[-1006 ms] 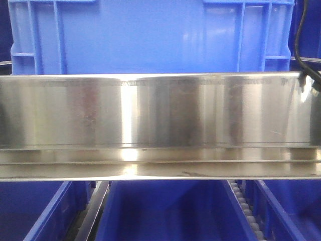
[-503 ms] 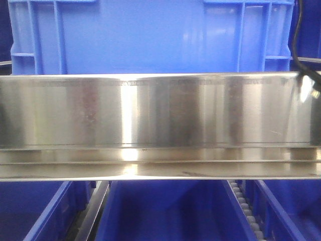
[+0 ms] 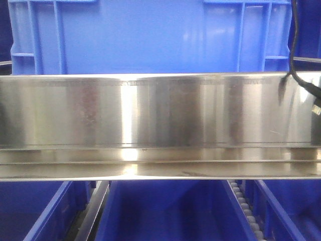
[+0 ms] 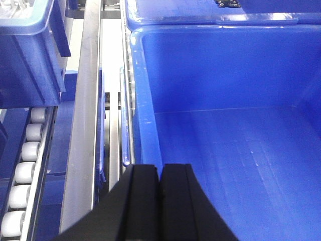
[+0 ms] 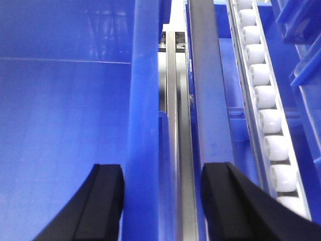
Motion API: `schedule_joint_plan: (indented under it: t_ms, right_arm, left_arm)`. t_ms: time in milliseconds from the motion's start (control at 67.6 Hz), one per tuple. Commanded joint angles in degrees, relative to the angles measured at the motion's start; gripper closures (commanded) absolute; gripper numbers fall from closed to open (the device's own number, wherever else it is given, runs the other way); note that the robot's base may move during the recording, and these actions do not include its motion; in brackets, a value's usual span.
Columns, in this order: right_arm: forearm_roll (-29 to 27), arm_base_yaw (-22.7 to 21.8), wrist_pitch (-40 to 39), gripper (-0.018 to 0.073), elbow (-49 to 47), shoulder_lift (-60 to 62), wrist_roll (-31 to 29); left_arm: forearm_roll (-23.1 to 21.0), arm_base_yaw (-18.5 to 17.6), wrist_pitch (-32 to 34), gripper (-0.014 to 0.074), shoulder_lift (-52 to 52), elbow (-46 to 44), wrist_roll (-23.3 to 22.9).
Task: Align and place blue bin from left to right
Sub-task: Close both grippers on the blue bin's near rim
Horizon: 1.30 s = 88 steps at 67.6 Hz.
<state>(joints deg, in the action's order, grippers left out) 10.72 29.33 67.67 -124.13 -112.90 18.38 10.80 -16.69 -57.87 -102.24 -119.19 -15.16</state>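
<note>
**A:** How are the end effectors found?

**B:** The left end effector [image 4: 160,188] is seen with its fingers pressed together and nothing held between them. It is poised above the left wall of the blue bin [image 4: 235,130], close to the rim. The right end effector [image 5: 163,173] is spread wide, and the bin's right wall is taken between its fingers. One finger is placed over the bin's inside, the other over the right steel rail [image 5: 203,80]. Whether the wall is touched cannot be told.

**A:** Where is the bin placed?

**B:** It is set in a lane between the left steel rail [image 4: 88,100] and the right one, open side up and empty. A roller track [image 5: 261,95] is seen beyond the right rail, and a neighbouring bin [image 4: 30,50] beyond the left. In the front view a ribbed blue wall is shown above a steel panel [image 3: 150,110]; it is taken to be the same bin.

**A:** Which step is judged to be in hand?

**B:** The grasp is judged to be in preparation. The bin is not yet clamped by either side.

**A:** What is called for next?

**B:** The right fingers would have to be closed on the wall. The left fingers would have to be opened and lowered astride the left wall, or be kept shut and used to push. The outer fingers must be kept off the rails, since little room is left there.
</note>
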Motion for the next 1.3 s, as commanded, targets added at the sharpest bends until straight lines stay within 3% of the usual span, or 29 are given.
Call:
schedule_joint_plan:
  t_ms: [0,917,1006,1125,1287]
  right_arm:
    - [0.98,0.27,-0.14,0.0305,-0.52,0.30,0.95]
    - [1.12,1.14,-0.02,0.0305,-0.52,-0.68,1.05]
    - [1.12,1.14,-0.02,0.0305,-0.52,-0.68,1.05]
    - [1.12,1.14,-0.02,0.0305,-0.52,-0.68,1.05]
    - [1.12,1.14,-0.02,0.0305,-0.52,-0.68,1.05]
  left_arm:
    - [-0.14,-0.27,0.21,0.0707,-0.38,-0.48,-0.56]
    - [-0.14,-0.27,-0.64,0.0707,-0.99,-0.28,-0.56]
    - [-0.03,-0.27,-0.90,0.0701,-0.99,-0.28,-2.12]
    - [2.00,-0.60,-0.45,0.0591,-0.99,-0.28,-3.37]
    - [2.84,-1.31,1.90,0.0313,-1.10,-0.28,-3.89]
